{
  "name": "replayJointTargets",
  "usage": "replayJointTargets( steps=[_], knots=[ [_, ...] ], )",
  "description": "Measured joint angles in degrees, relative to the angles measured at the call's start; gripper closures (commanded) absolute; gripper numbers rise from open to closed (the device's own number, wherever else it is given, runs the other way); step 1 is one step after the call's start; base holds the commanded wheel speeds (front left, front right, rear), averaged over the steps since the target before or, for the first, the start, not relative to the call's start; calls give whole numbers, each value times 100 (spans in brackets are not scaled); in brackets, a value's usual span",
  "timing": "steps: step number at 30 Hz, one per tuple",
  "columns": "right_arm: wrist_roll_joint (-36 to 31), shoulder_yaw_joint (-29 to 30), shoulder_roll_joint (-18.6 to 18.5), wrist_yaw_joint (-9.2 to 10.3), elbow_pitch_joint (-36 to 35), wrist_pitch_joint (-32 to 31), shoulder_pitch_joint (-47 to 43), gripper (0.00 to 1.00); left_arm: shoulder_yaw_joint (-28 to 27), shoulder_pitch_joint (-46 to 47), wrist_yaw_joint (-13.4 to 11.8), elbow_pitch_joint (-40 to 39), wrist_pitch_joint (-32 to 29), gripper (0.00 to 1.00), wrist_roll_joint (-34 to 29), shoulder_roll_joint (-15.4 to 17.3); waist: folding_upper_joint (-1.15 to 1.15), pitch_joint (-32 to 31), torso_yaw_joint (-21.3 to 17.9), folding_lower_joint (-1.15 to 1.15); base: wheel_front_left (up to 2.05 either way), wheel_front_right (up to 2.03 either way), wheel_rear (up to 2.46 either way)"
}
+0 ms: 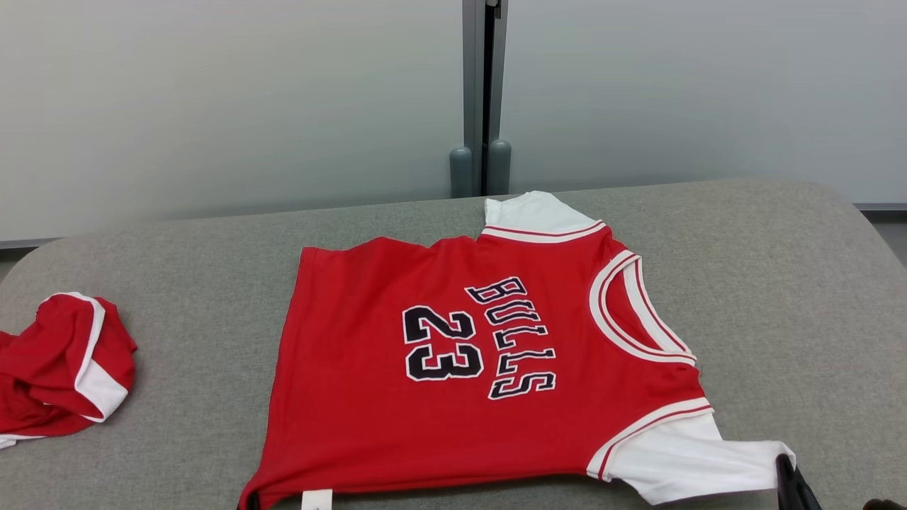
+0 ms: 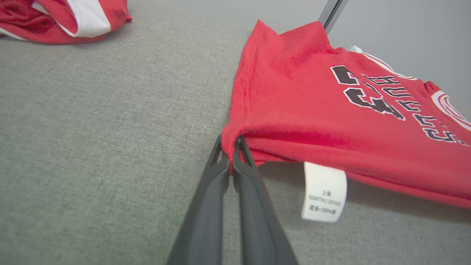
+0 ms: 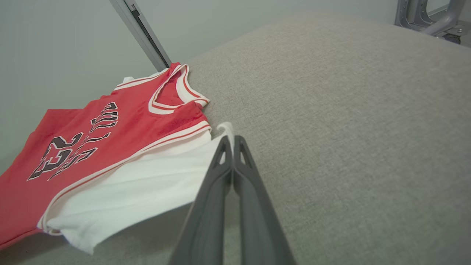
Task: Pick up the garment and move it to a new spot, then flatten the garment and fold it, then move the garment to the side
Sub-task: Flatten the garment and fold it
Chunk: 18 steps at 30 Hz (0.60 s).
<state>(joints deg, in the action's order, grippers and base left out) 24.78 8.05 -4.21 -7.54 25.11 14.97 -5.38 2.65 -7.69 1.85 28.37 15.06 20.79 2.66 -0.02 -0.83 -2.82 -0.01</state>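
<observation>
Jersey (image 1: 453,354) lies spread, print up, mid-table (image 1: 793,283). Left gripper (image 2: 231,141) clamped on its near hem corner, just beside the label (image 2: 323,191). Right gripper (image 3: 231,139) clamped on the tip of the near white sleeve (image 3: 147,176). Crumpled red garment (image 1: 64,361) lies well apart, far left.

Red jersey (image 1: 453,368) flat on grey surface (image 1: 793,283), right pincer (image 1: 785,467) at sleeve (image 1: 694,460)

The jersey (image 1: 439,354) spreads over the middle of the padded table (image 1: 793,283), from the near edge almost to the far edge. Toward the right edge I have wide bare cloth. On my left a bare lane runs front to back, bounded by a crumpled garment (image 1: 64,368) at the left edge. A wall (image 1: 212,106) backs the far edge.
</observation>
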Motion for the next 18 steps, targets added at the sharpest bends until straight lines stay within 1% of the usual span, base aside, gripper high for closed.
replayJointTargets(
  steps=[4,6,9,12,18],
  knots=[
    [-18,-12,-44,0,-215,0,113,100,26,69,3,-281,-1,100,-18,4,0,74,35,1,0,0,0],
    [19,5,-35,2,-250,0,344,100,32,283,29,-405,-1,100,68,8,0,136,70,1,0,0,0],
    [80,-5,-43,3,-246,0,847,100,126,647,41,-503,0,100,12,21,0,293,98,1,0,0,0],
    [-25,-48,-120,4,-130,0,1358,100,269,1074,89,-431,0,100,-107,19,2,495,129,2,0,0,0],
    [-259,-58,-226,5,391,3,2347,100,536,1879,120,10,0,100,-232,21,2,934,207,3,0,0,0]
  ],
)
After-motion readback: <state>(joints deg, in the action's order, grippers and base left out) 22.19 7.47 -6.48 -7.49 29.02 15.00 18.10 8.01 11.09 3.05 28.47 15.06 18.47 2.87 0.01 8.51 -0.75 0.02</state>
